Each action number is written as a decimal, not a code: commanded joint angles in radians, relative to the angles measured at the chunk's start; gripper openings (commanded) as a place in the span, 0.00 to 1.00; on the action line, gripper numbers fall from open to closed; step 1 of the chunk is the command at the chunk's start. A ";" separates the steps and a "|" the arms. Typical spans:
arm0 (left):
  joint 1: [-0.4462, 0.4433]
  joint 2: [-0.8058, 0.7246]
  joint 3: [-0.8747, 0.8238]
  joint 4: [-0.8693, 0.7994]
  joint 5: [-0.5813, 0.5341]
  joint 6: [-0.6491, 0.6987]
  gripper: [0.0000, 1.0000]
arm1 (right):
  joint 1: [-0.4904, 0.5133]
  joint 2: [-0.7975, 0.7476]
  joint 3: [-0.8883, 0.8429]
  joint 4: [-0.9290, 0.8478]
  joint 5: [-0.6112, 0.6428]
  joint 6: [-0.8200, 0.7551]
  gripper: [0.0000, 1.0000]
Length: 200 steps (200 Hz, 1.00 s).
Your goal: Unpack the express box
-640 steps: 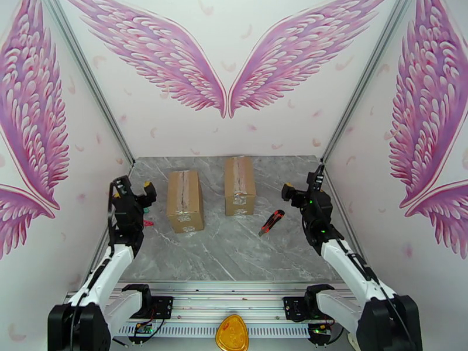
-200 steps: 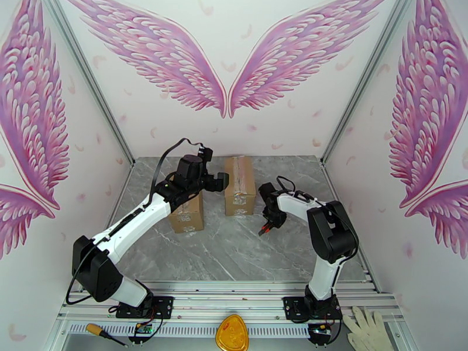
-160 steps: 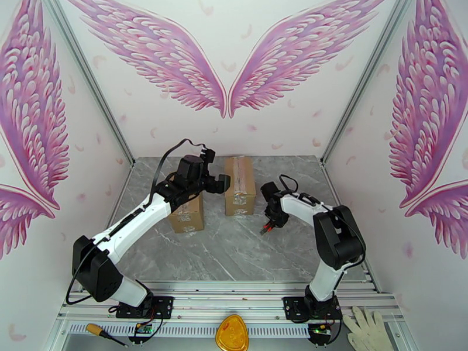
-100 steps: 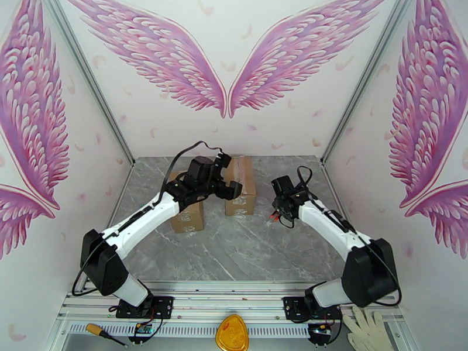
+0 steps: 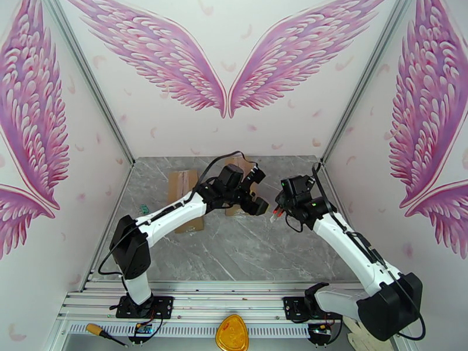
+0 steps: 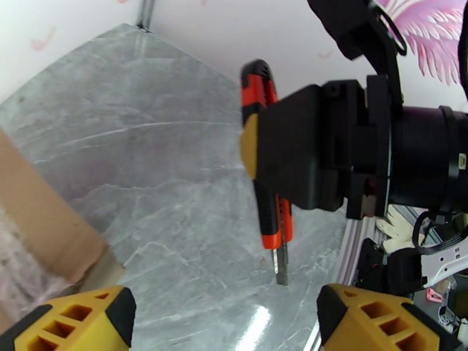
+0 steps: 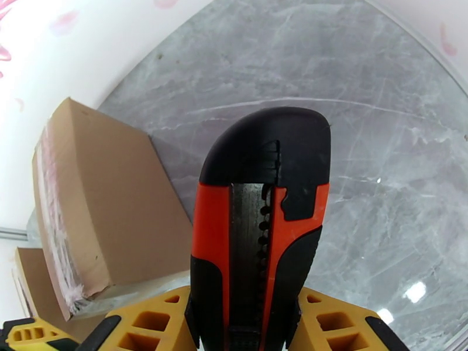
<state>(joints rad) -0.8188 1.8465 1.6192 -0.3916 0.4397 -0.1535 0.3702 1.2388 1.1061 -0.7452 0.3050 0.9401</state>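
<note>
Around the middle of the table's depth, the right gripper [image 5: 276, 209] now holds a red-and-black utility knife [image 6: 275, 220] clear of the grey table [image 5: 234, 253], just to the right of the right-hand express box [image 7: 99, 212]. A second ago the knife was lower, against the table in front of that box's right corner. The jaws are clamped on the handle, with a short length of blade showing at the lower tip. The left gripper [image 6: 225, 323] has swung across from the left-hand express box [image 5: 183, 181] and now faces the knife from the left. Its yellow fingers [image 6: 76, 320] are spread wide with nothing between them. The two tools appear to be meeting at the knife, probably to pass or adjust it before any cut. Neither box looks opened yet, so unpacking seems barely begun. The left arm [image 5: 175, 212] lies over the right-hand box and hides most of its taped seam, so it would need to clear before a cut there. Well in front of that box, a screwdriver [image 5: 100, 333] and a white glove [image 6: 393, 220] lie at the rail, out of the way. The left-hand box stands just to the left of the right-hand box.
</note>
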 commanded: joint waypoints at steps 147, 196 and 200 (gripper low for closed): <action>-0.003 0.161 0.107 0.191 0.254 -0.161 0.53 | 0.035 -0.086 0.029 0.155 -0.089 -0.061 0.43; 0.019 0.169 0.132 0.194 0.294 -0.166 0.28 | 0.035 -0.129 -0.004 0.223 -0.111 -0.080 0.47; 0.021 0.169 0.134 0.194 0.301 -0.166 0.26 | 0.035 -0.131 -0.007 0.230 -0.113 -0.085 0.49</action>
<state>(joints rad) -0.8150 2.0033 1.6989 -0.2192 0.6926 -0.3138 0.3958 1.1427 1.1080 -0.5884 0.2138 0.8841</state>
